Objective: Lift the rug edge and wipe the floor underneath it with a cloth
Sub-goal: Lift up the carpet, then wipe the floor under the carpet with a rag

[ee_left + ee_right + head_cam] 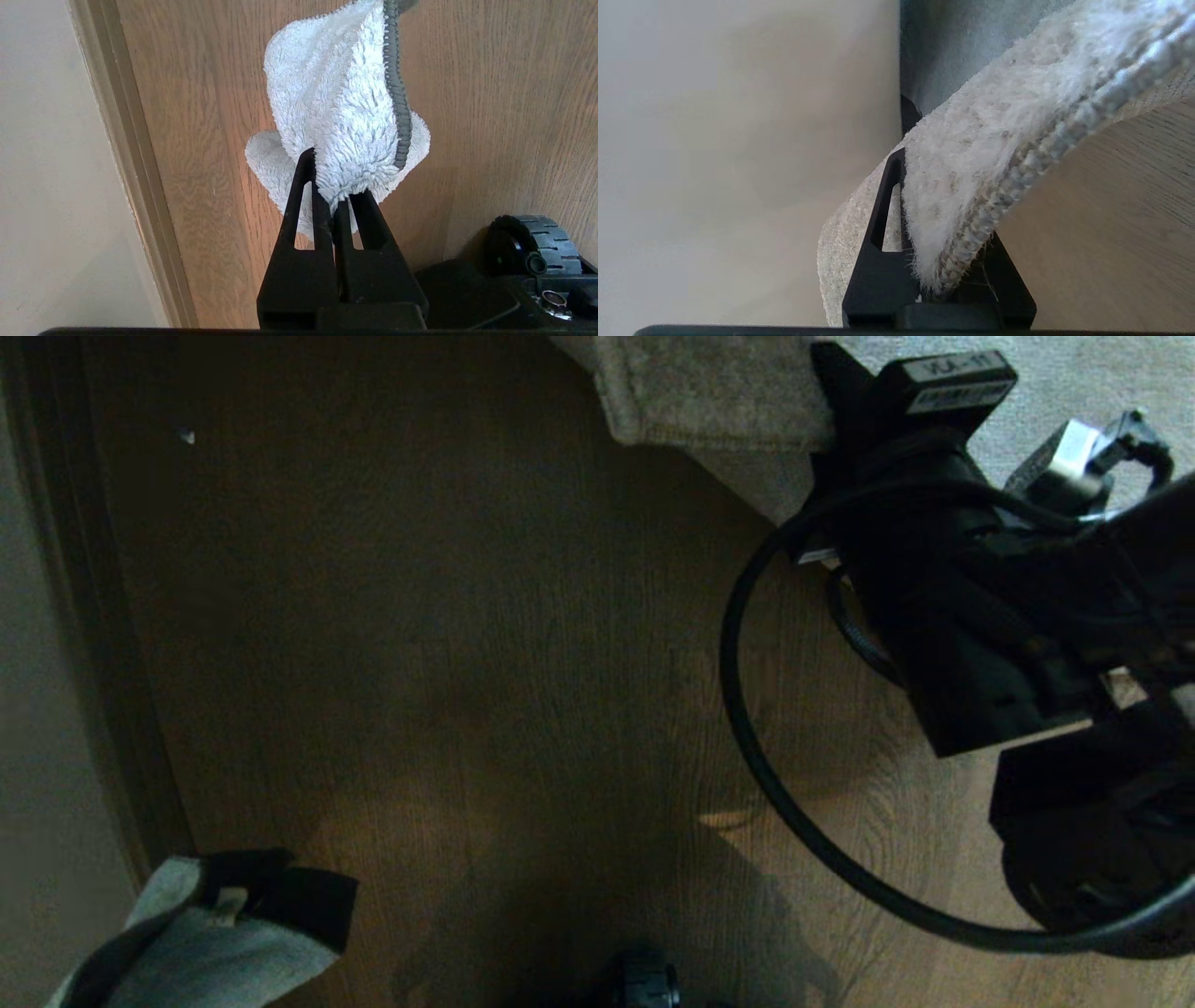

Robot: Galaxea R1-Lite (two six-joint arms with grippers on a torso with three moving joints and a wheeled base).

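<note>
Head view: my right tool (826, 448) sits at the upper right, clenched on the rug edge (709, 401), which is lifted off the floor (467, 644) so that the grey-beige pile folds up into a raised flap with shadow beneath it. A black cable (747, 709) loops from my right arm out over the brown planks. At the lower left my left tool (271, 896) hangs close to the skirting board (103, 663) — it grasps the cloth (215, 952), a pale grey-green rag with a small light tag showing

Left wrist view: my left tool (334, 200) has its two black fingers (299, 210) drawn together on a bunched fold of the cloth (336, 107); the fluffy rag stands up past the fingertips, and a dark grey stitched hem runs along one side. Behind it lies the wood-grain floor (490, 116), bordered by the skirting board (135, 163) and a pale wall (46, 163). A ribbed wheel of my base (537, 238) rests on the planks nearby

Right wrist view: my right tool (938, 261) pinches the rug edge (994, 154) between its fingers — plush pile faces one way and the woven backing the other. The lifted border arches away from the tool, and bare floor (1111, 233) shows beneath the backing. The cloth is well apart from the rug, on the opposite side of the open planks
</note>
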